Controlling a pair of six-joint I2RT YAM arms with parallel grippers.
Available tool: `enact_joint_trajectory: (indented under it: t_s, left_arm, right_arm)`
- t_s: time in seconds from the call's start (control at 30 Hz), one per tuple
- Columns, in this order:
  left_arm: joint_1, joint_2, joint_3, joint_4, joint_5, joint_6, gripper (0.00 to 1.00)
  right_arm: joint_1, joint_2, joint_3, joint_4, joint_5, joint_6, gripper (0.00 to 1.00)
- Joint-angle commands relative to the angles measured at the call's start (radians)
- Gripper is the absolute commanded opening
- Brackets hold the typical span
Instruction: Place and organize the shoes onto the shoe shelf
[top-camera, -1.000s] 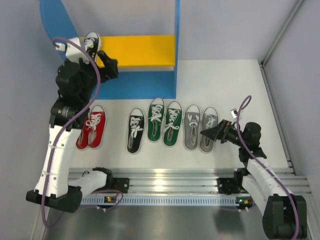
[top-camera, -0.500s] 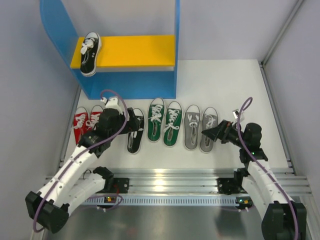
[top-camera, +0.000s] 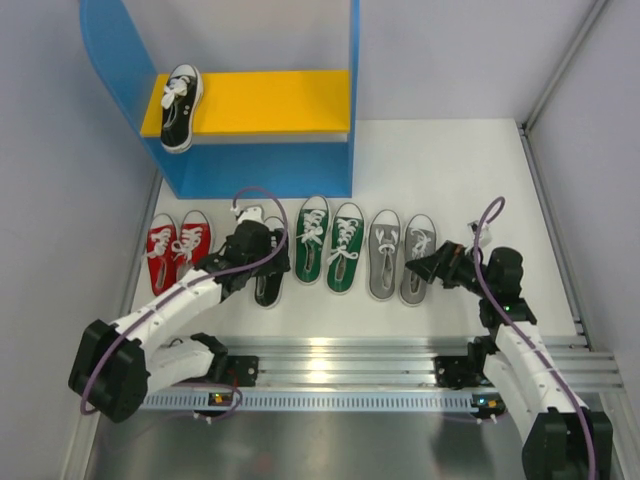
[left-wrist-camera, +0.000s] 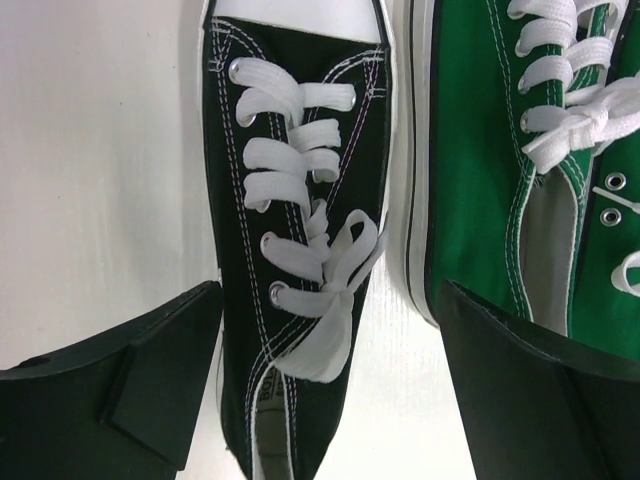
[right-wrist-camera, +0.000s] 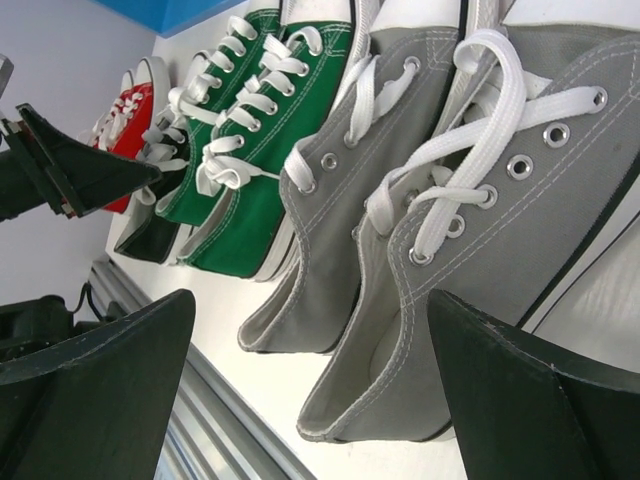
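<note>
The blue shoe shelf (top-camera: 250, 170) stands at the back left. One black shoe (top-camera: 181, 105) lies at the left end of its yellow board (top-camera: 270, 100). The other black shoe (top-camera: 266, 286) lies on the table. My left gripper (top-camera: 260, 243) hovers open over it, and in the left wrist view its heel half (left-wrist-camera: 300, 260) lies between the fingers (left-wrist-camera: 120, 390). My right gripper (top-camera: 420, 267) is open at the right grey shoe (top-camera: 416, 255), with its heel (right-wrist-camera: 450, 330) between the fingers (right-wrist-camera: 545, 400). Red pair (top-camera: 176, 252), green pair (top-camera: 330, 245) and left grey shoe (top-camera: 384, 255) lie in the row.
A green shoe (left-wrist-camera: 500, 170) lies close beside the black one, near my left gripper's right finger. The tall blue side panels (top-camera: 354, 90) flank the shelf. A metal rail (top-camera: 330, 355) runs along the near edge. Grey walls close in left and right.
My left arm has come down from the shelf, leaving a black shoe on the yellow board, and now hangs open over the second black shoe. My right gripper has barely moved.
</note>
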Motion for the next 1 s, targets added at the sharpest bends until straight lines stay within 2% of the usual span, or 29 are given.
enact_joint_trajectory:
  t_s: [0.0,0.27,0.37,0.53,0.6,0.7,0.83,0.97]
  left_arm:
    - [-0.004,0.030,-0.014,0.134,-0.013,-0.001,0.92]
    - [-0.004,0.125,-0.029,0.212,-0.050,0.027,0.83]
    - [-0.004,0.148,-0.025,0.217,-0.068,0.034,0.77]
    - [-0.004,0.160,-0.020,0.224,-0.065,0.048,0.55]
    - [-0.004,0.165,-0.020,0.224,-0.059,0.050,0.50]
    - [-0.004,0.161,-0.023,0.224,-0.044,0.050,0.34]
    - [-0.004,0.116,-0.025,0.206,-0.023,0.050,0.35]
    - [-0.005,0.024,-0.014,0.143,-0.013,0.039,0.30]
  right_arm:
    - [0.010,0.029,0.014,0.045,0.008,-0.020,0.99]
    - [0.011,0.057,0.016,0.075,0.003,-0.011,1.00]
    - [0.011,0.054,0.016,0.073,0.003,-0.013,0.99]
    - [0.011,0.052,0.013,0.073,0.005,-0.013,1.00]
    - [0.011,0.048,0.013,0.073,0.005,-0.013,0.99]
    - [0.011,0.040,0.013,0.069,0.005,-0.013,0.99]
    - [0.011,0.031,0.013,0.059,0.005,-0.016,0.99]
    - [0.010,0.023,0.011,0.059,0.005,-0.016,1.00]
